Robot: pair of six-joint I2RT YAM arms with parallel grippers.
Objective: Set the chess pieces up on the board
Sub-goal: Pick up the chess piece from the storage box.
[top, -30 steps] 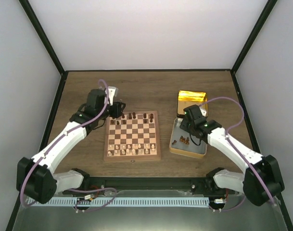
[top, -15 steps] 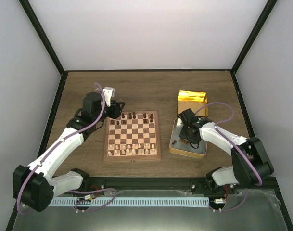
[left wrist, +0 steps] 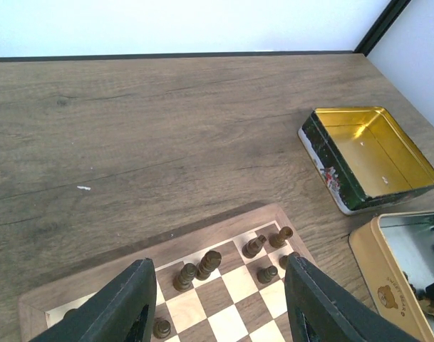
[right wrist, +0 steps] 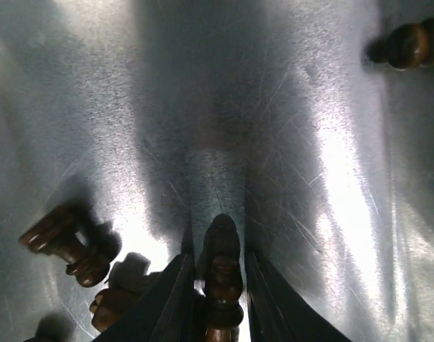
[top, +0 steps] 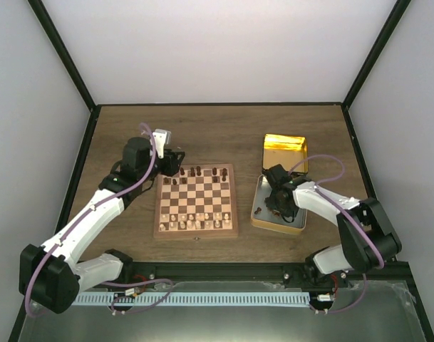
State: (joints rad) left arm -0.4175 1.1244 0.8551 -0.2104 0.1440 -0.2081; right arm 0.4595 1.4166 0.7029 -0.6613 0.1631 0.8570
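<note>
The board (top: 196, 233) lies mid-table, with dark chess pieces (top: 199, 172) on its far rows and pale ones on its near rows. My left gripper (top: 175, 162) hovers open over the far left corner; in the left wrist view its fingers (left wrist: 124, 306) straddle the back-rank pieces (left wrist: 208, 263) and hold nothing. My right gripper (top: 274, 206) reaches down into the shallow metal lid (top: 277, 228). In the right wrist view it (right wrist: 218, 251) is shut on one dark chess piece (right wrist: 222, 274) lying on the lid's floor. More dark pieces (right wrist: 67, 246) lie to its left.
An open gold tin (top: 284, 151) stands behind the lid, also seen in the left wrist view as the tin (left wrist: 370, 153). Another dark piece (right wrist: 409, 44) lies at the lid's far right. Black frame posts line the table's sides.
My right gripper dropped lower into the lid and narrowed its fingers around a dark piece. The left arm shifted slightly, then held still.
</note>
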